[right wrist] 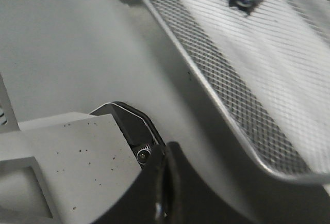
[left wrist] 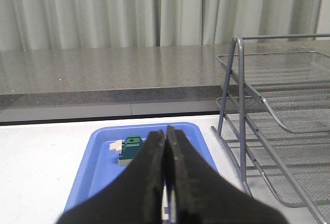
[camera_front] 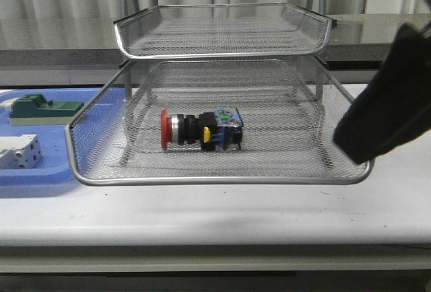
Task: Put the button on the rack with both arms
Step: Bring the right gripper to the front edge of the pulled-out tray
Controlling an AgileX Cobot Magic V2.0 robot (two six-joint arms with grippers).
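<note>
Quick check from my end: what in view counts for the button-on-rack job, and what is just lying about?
Job items:
- button, on its side in the rack's lower tray
- rack
- left gripper, shut and empty
- right gripper, shut and empty

Lying about:
- blue tray
- green block in that tray
- white terminal block in that tray

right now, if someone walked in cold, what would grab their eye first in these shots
The button with its red head, lying on its side inside the lower tier of the silver wire rack, in the middle of the front view. Next, the blue tray at the left, holding a green block and a white block. The right arm looms dark at the right edge; each wrist view shows its hand, left hand and right hand, shut on nothing.
</note>
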